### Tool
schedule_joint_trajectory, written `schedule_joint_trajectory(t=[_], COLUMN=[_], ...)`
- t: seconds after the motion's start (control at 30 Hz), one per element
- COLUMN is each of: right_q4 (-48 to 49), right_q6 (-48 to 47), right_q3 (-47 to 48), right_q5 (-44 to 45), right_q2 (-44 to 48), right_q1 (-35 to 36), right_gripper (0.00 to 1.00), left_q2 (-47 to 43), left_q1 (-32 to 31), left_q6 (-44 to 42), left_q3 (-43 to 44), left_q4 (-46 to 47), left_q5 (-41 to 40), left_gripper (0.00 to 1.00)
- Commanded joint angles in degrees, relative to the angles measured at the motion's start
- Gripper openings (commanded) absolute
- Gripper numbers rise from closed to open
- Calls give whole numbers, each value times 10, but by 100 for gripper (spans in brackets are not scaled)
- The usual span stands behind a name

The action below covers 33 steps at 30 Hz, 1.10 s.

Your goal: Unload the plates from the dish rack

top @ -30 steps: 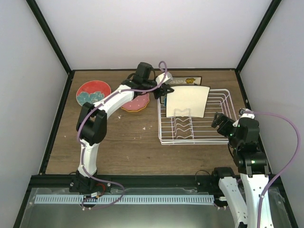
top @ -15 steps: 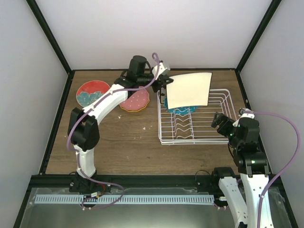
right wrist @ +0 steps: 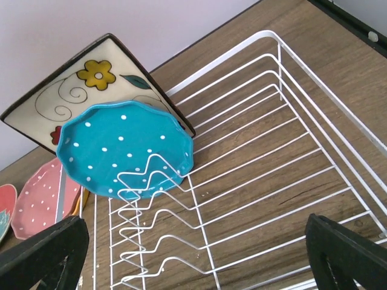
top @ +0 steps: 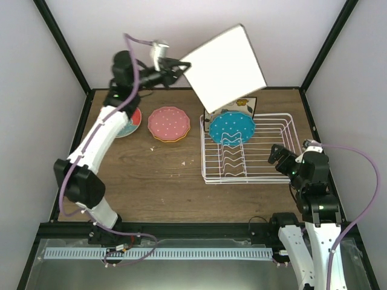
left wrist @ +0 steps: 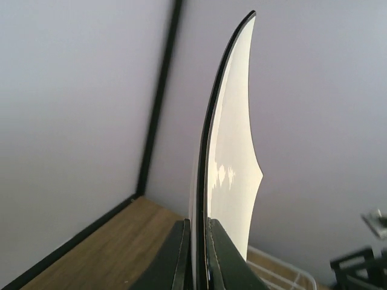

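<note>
Cream plate pinched edge-on by my left end effector, high above table; pink plate below-left; right end effector spread.

**Enclosure, top view.** A brown wood-grain table top formed the working surface and was bordered by black edging. Plain pale walls rose on three sides: the back wall, the left wall and the right wall. Black frame posts ran up the two rear corners. A black rail closed the near edge. Below it lay a grey surface carrying a white slotted bar. The light was soft and even, and the walls took a faint lilac cast. In the left wrist view, a corner post met the table top at its edging.
</note>
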State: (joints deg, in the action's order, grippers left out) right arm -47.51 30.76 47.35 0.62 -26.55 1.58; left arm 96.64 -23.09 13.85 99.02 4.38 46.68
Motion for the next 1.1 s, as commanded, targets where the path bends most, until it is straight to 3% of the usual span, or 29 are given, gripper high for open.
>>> schedule_joint_trajectory(t=[0.0, 0.2, 0.5, 0.73, 1.07], right_q4=[15, 41, 91, 113, 104], right_q6=[9, 7, -11, -48, -68], right_q3=[-11, -28, -40, -21, -3], right_q5=[-7, -20, -58, -88, -104], right_q2=[4, -15, -69, -135, -161], right_q1=[-3, -3, -3, -3, -3], right_gripper=[100, 100, 100, 100, 100], left_q2=[-79, -212, -442, -569, -604], left_q1=[121, 243, 337, 375, 442], left_q6=[218, 297, 355, 279, 241], left_q3=[-42, -220, -458, -520, -607], left_q4=[129, 85, -59, -306, -452], left_q5=[-8, 23, 12, -60, -50], left_gripper=[4, 4, 4, 4, 4])
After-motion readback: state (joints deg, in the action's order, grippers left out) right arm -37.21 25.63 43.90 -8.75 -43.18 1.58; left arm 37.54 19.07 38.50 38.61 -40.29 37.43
